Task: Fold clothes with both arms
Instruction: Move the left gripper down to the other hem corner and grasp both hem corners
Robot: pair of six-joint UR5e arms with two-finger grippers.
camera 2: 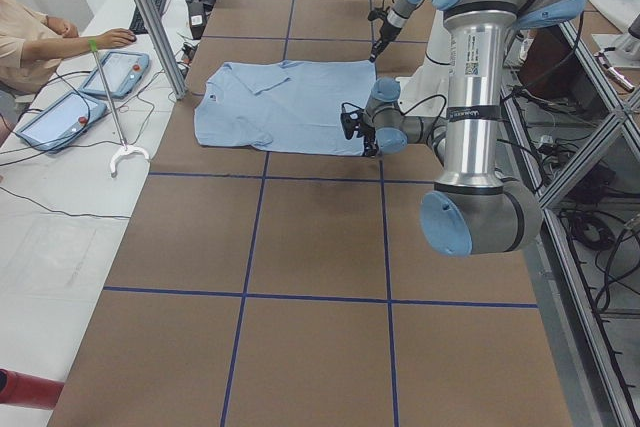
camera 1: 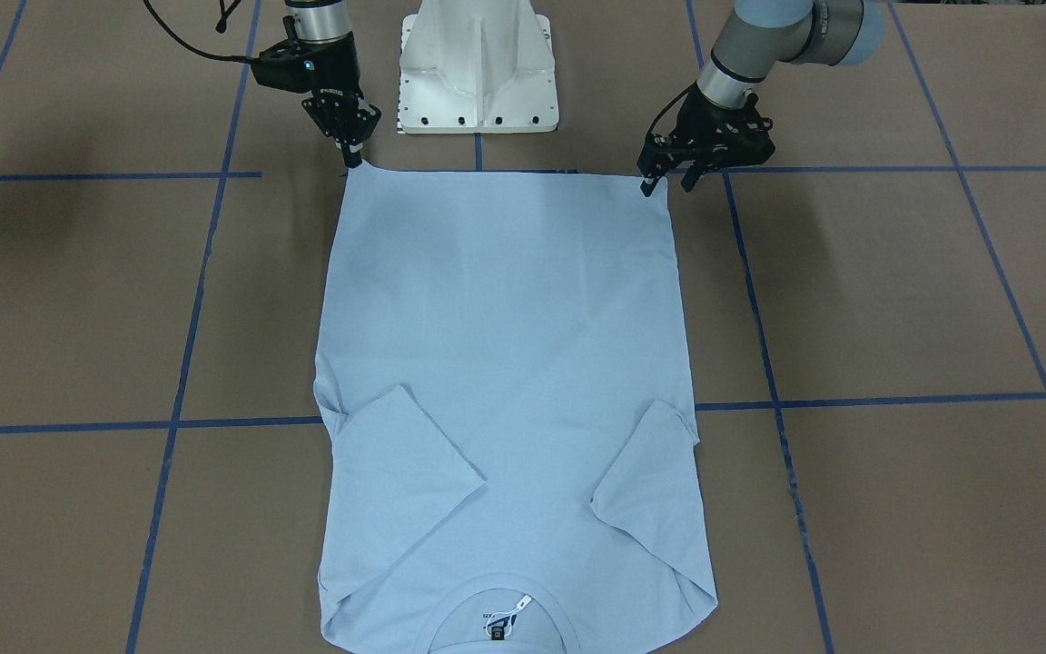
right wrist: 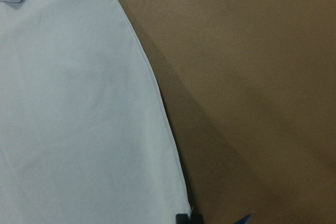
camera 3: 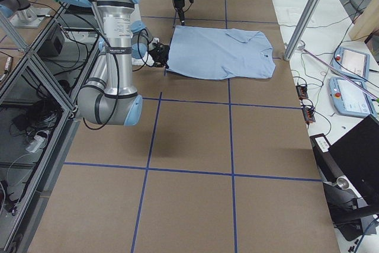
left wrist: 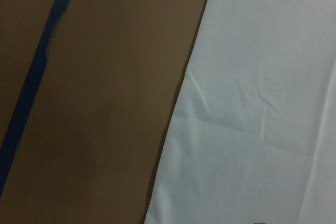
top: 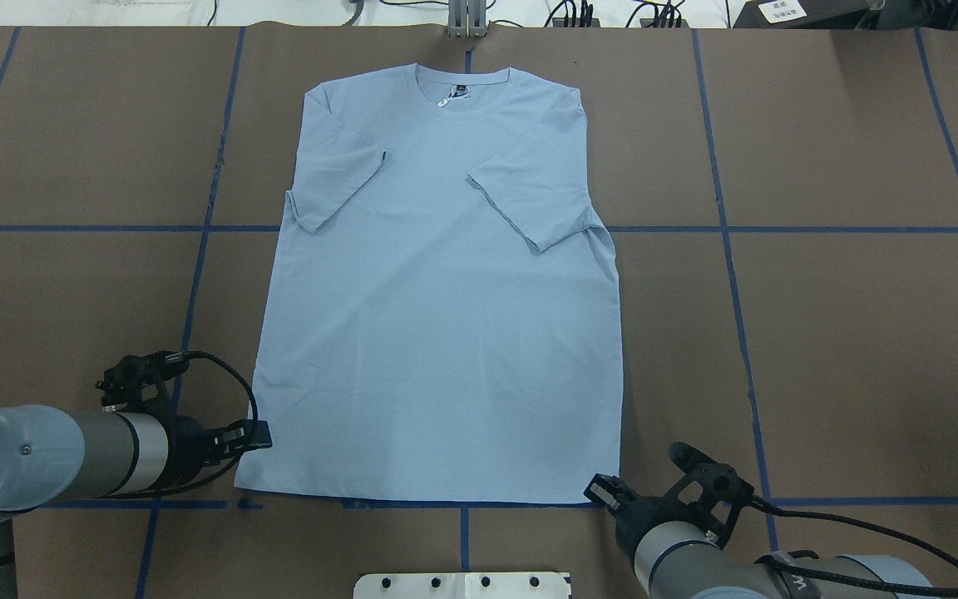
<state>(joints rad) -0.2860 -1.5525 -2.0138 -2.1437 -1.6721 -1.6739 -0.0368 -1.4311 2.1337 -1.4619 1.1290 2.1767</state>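
The light blue T-shirt (camera 1: 505,363) lies flat on the brown table, sleeves folded inward, collar (top: 462,83) at the far side from the robot. No palm print shows. My left gripper (camera 1: 667,184) is open, its fingers on either side of the hem corner, and it also shows in the overhead view (top: 256,436). My right gripper (camera 1: 353,162) has its fingers drawn together to one tip on the other hem corner (top: 599,489). The right wrist view shows a fingertip (right wrist: 184,219) at the hem's edge. The left wrist view shows only shirt (left wrist: 252,103) and table.
The white pedestal base (camera 1: 478,73) stands just behind the hem, between the arms. Blue tape lines (top: 196,249) grid the table. An upright metal pole (camera 2: 150,17), tablets (camera 2: 120,72) and a seated operator (camera 2: 30,37) are beyond the collar side.
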